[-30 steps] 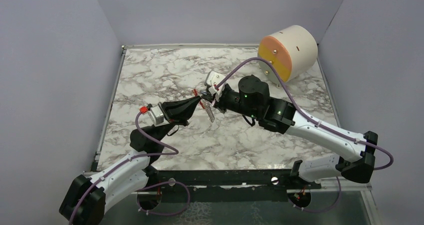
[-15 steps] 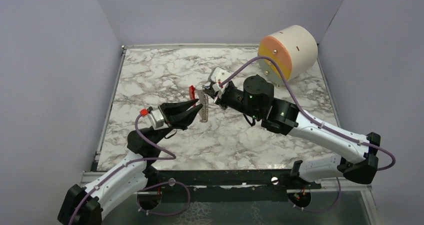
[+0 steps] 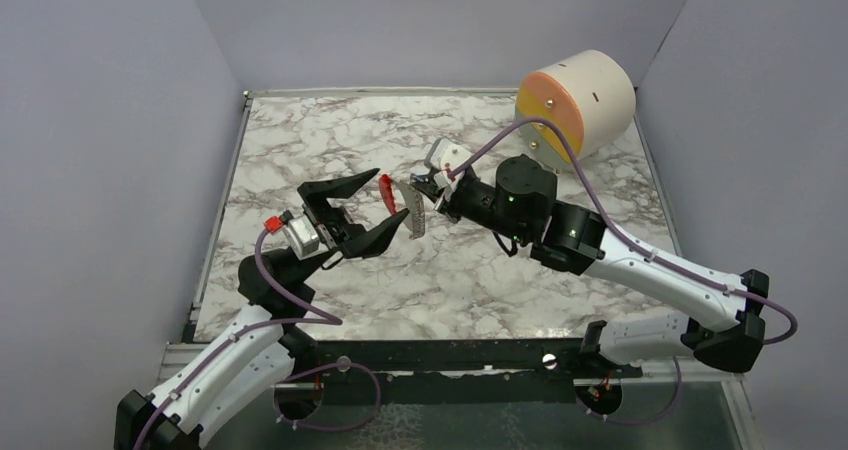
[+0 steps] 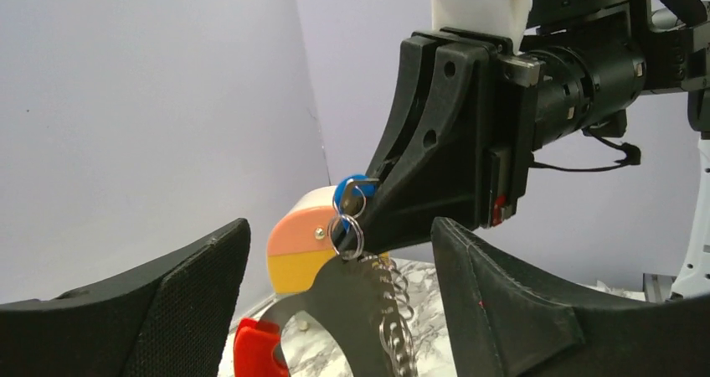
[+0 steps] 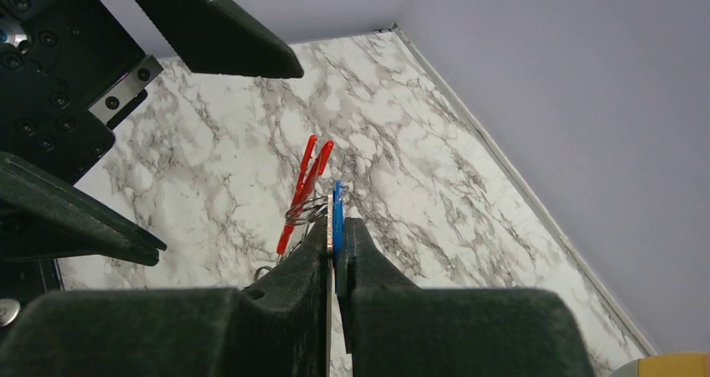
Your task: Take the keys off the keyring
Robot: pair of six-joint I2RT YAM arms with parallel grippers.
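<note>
My right gripper [image 5: 335, 236] is shut on the small blue-and-silvery key [image 5: 337, 203], which it holds above the marble. Small silver rings [image 4: 350, 226] link the key [image 4: 352, 191] to the keyring [image 4: 381, 310], a grey ridged curved band with a red part [image 4: 255, 350] that hangs below. From above, the keyring [image 3: 414, 216] and its red part [image 3: 385, 191] dangle just left of the right gripper [image 3: 427, 192]. My left gripper [image 3: 390, 197] is open, its fingers [image 4: 176, 302] spread either side of the band and touching nothing.
A big cream cylinder [image 3: 585, 98] with an orange and yellow face lies at the back right corner of the marble table [image 3: 300, 140]. Purple walls close in the left, back and right sides. The two grippers are nearly nose to nose at mid-table.
My left gripper went from shut to wide open, let go of the keyring and rose a little. The right gripper shifted slightly right, still holding the key with the keyring hanging.
</note>
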